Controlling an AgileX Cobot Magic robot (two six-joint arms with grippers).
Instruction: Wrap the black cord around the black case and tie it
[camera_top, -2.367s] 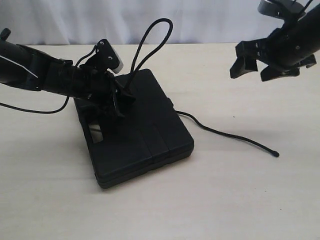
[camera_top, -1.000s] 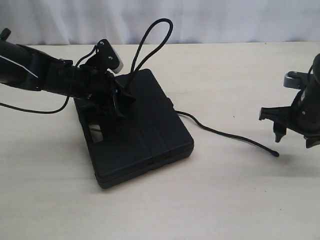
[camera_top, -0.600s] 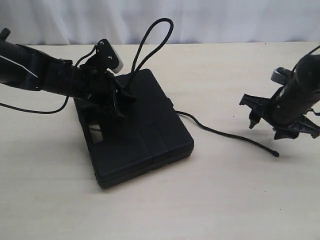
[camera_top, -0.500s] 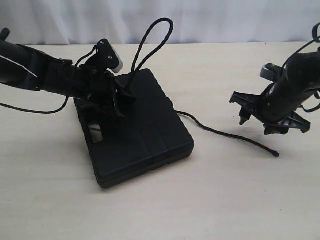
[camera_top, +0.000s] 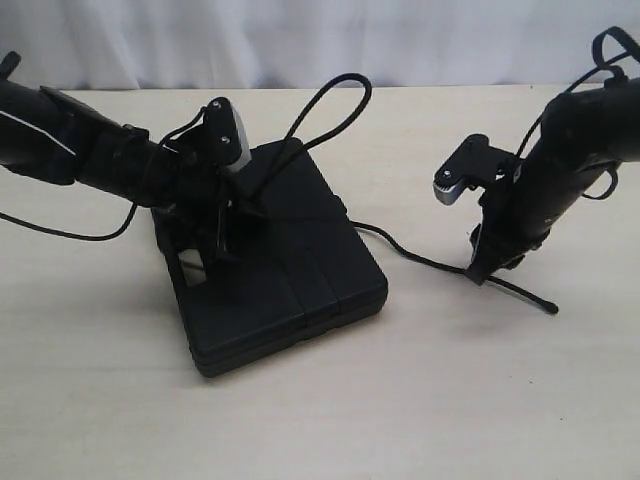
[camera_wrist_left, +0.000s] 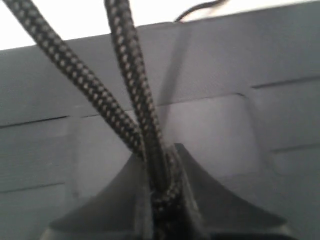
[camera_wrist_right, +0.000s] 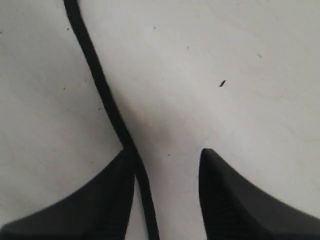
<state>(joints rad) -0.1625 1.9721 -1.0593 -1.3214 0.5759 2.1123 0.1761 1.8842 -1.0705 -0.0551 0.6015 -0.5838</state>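
Exterior view: the black case (camera_top: 290, 270) lay flat on the pale bench (camera_top: 450, 400), left of centre, one corner turned toward the camera. The left gripper (camera_top: 232, 215) reached in from the left and hung over the far left part of the case's top face. Its jaws were pressed together on the black cord (camera_top: 415, 257), pinching two strands at once. From that pinch the cord rose in a tall narrow loop standing above the far edge of the case. Another run of the cord emerged at the case's right side and trailed across the bench to the right, ending in a small tip that lay free on the surface.

The right gripper (camera_top: 488, 268) pointed down onto this trailing run, near the tip end.

Left wrist view: both braided strands of the cord (camera_wrist_left: 132, 75) converged into the closed left gripper (camera_wrist_left: 162, 200), with the ribbed face of the case (camera_wrist_left: 250, 65) just behind.

Right wrist view: the right gripper (camera_wrist_right: 165, 152) stood spread, its fingers (camera_wrist_right: 225, 195) straddling the cord (camera_wrist_right: 106, 100) on the bench. The cord touched one finger and was clear of the other, so nothing was clamped.
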